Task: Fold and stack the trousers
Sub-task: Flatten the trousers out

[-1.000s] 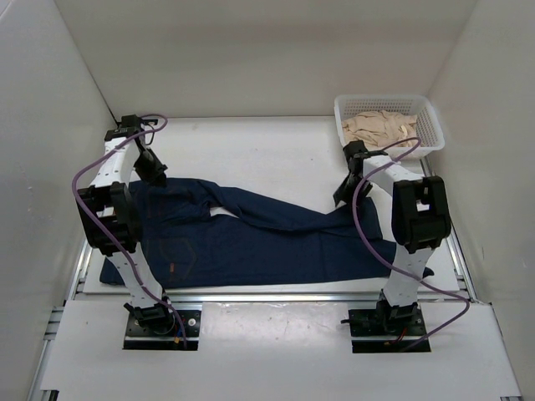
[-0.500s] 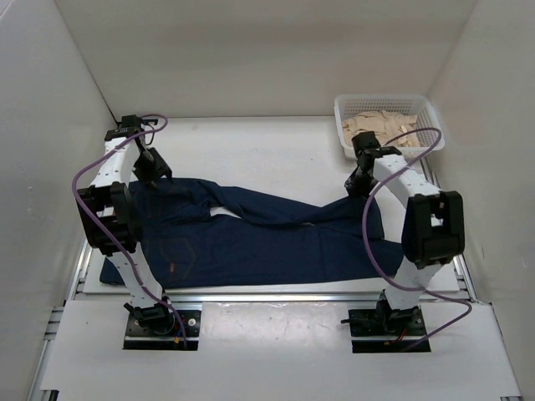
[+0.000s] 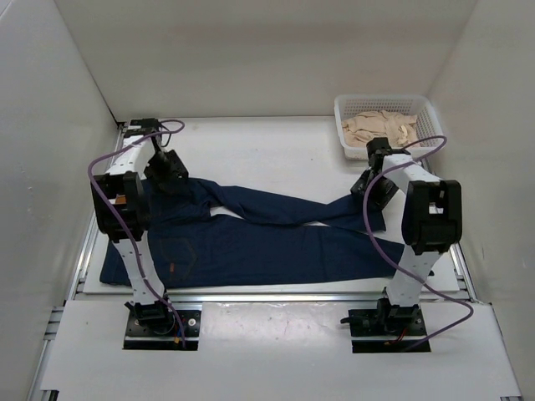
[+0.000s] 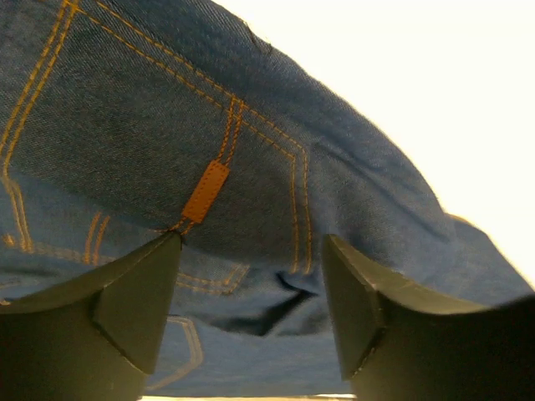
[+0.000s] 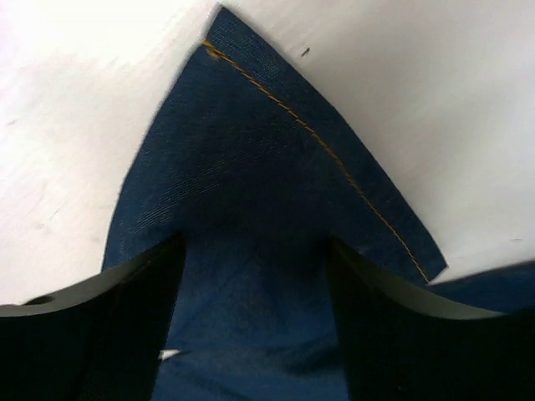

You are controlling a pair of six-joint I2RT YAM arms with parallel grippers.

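White walls box in a pale worktop (image 3: 276,142), and the trousers (image 3: 267,246) lie flat along its near half, waist to the left and legs running right, the far leg splayed slightly away from the near one. A white basket (image 3: 432,125) with beige cloth (image 3: 380,127) in it sits at the far right corner, apart from the denim.

The left claw (image 4: 251,251) hangs low over the waist end, fingers apart, with stitched seams and a small orange tab (image 4: 206,190) just ahead of them. The right claw (image 5: 253,251) stands spread as well, over a hem corner at the leg ends.

Denim like this is likely limp but fairly heavy, grippy rather than slick, so it should sag and drag if lifted by a single layer. The waistband and the stitched hems look the firmest holds.
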